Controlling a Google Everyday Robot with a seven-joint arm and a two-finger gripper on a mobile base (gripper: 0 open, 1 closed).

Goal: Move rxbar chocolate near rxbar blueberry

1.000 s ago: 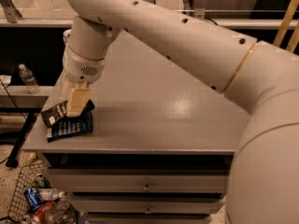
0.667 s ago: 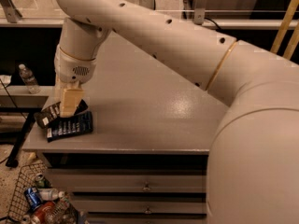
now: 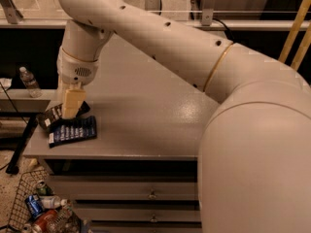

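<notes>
Far left of frame: a water bottle [image 3: 29, 81] is standing on a lower ledge and a wire basket [image 3: 18, 204] of cans is sitting on the floor. Both are off the table and not getting in the way.

Left edge of the table [image 3: 146, 115]: rxbar chocolate [image 3: 49, 117] is lying flat and angled, with its near long edge touching or just overlapping the upper edge of rxbar blueberry [image 3: 73, 130]. The blueberry bar is lying flat just below it, close to the table's front-left corner.

The gripper [image 3: 73, 106] is pointing down at a slant onto the middle of the chocolate bar and covering part of it. I can't tell whether it is clamping the bar or letting it go. The downward approach makes sense, since a flat wrapper on a flat top only offers a grip from above.

My read is that the bars are sitting side by side, so the placement is looking essentially done. The likely remaining step is a clean vertical retreat. The risk is the wrapper dragging along, or the bar getting nudged off the nearby left edge.

Centre to right: the arm [image 3: 160, 38] is reaching diagonally across from the lower right and filling that side of the frame. The drawers [image 3: 146, 194] under the tabletop are sitting shut.
</notes>
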